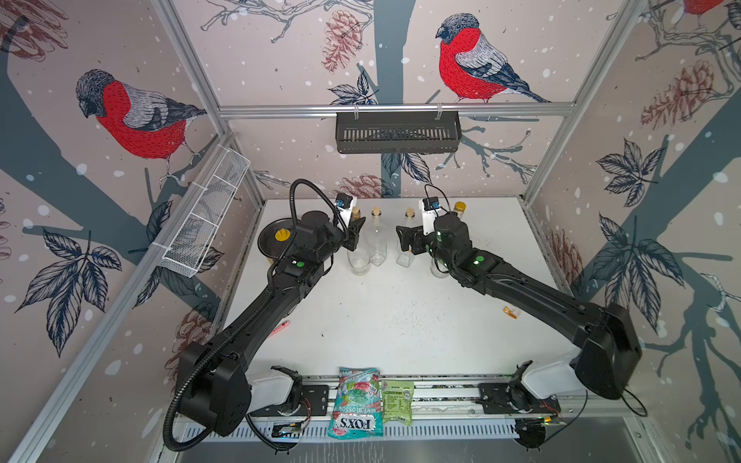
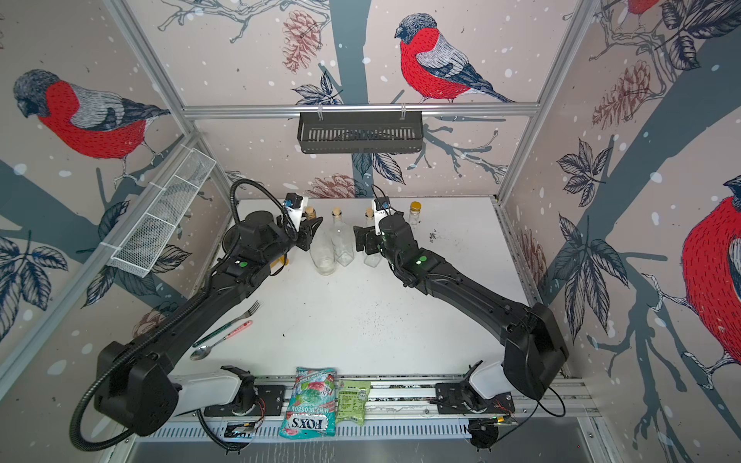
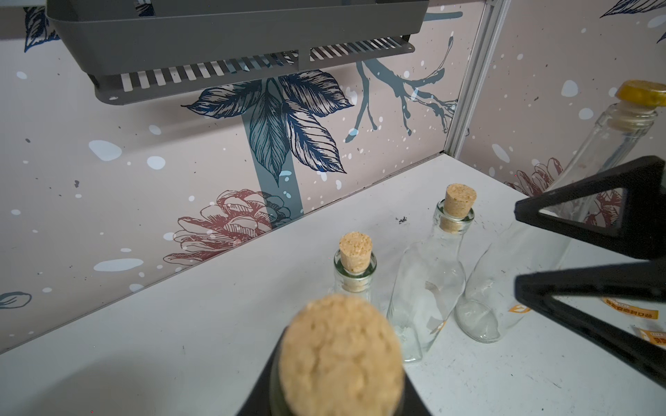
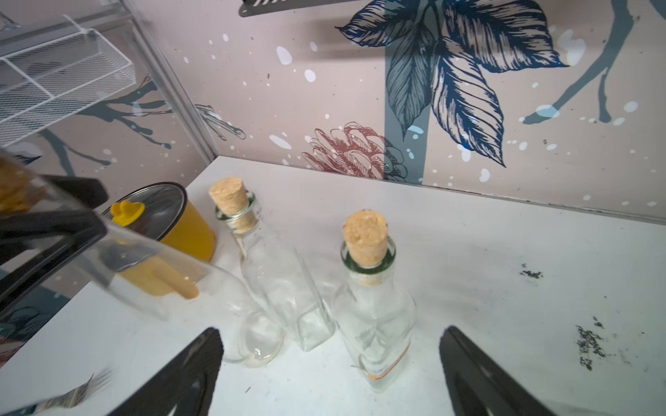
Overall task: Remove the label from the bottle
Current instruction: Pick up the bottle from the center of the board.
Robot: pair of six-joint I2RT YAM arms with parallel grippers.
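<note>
Right wrist view: label (image 4: pixel 391 374) not yet removed; bottle (image 4: pixel 374 317) being faced by released right gripper (image 4: pixel 329 331), tilted bottle (image 4: pixel 162 281) being clenched by left gripper (image 4: pixel 97 209).

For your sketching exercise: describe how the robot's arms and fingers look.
The left arm and right arm are black with white base segments and a green dot each. The left carries a looping ribbed black hose; the fingers are black open triangles.

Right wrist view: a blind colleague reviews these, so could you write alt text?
The open right gripper faces an upright corked glass bottle on a white table. Nearby, the left gripper holds a tilted bottle by its neck.
</note>
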